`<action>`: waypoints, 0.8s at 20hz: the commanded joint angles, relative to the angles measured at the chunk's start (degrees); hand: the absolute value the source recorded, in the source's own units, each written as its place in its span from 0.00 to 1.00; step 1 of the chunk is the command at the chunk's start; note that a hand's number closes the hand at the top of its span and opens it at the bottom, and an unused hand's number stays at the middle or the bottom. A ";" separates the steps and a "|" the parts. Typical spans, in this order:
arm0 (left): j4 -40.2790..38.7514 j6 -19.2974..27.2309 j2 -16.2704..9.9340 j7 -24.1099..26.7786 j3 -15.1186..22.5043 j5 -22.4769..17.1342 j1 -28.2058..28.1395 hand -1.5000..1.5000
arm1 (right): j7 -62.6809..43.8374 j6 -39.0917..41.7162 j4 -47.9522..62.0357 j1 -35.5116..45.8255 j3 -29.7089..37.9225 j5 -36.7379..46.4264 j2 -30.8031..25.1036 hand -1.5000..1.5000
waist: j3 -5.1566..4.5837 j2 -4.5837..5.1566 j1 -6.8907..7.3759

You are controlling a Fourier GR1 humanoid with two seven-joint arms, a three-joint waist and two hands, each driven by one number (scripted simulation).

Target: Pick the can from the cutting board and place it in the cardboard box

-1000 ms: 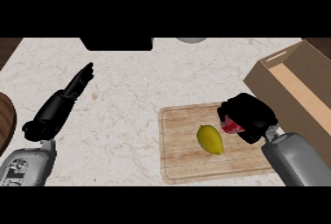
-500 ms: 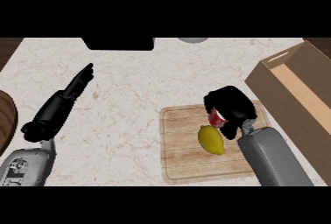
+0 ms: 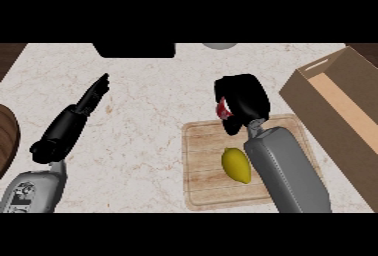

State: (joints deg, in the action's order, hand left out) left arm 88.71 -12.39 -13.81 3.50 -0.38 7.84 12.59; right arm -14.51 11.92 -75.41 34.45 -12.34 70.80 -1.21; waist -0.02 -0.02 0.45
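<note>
My right hand (image 3: 244, 99) is curled round a red can (image 3: 224, 109), of which only a small red patch shows beside the palm. Hand and can are above the middle of the far edge of the wooden cutting board (image 3: 210, 185). A yellow lemon (image 3: 236, 164) lies on the board, just left of my right forearm. The cardboard box (image 3: 325, 100) stands open at the right edge of the view, apart from the hand. My left hand (image 3: 88, 97) rests open on the counter at the left, fingers straight and pointing away.
A black object (image 3: 134, 49) sits at the counter's far edge, and a grey round thing (image 3: 220, 45) shows beside it. A dark wooden round edge (image 3: 6, 140) shows at the far left. Pale marble counter (image 3: 155, 110) lies between my two arms.
My right hand has lifted the can and moved it left and away, from the board's right side to above the middle of its far edge. The left hand has not moved.
</note>
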 commanded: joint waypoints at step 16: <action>-2.49 0.83 1.41 0.34 -0.77 1.16 2.57 0.50 | -18.94 -1.68 -14.48 10.58 24.04 -1.39 -7.56 1.00 | 0.02 0.09 -0.70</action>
State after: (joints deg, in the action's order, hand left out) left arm 87.47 -12.61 -13.63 4.31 -1.46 8.27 12.88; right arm -32.89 10.32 -90.89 42.50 5.46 71.52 -4.85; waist 0.00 -0.07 -0.21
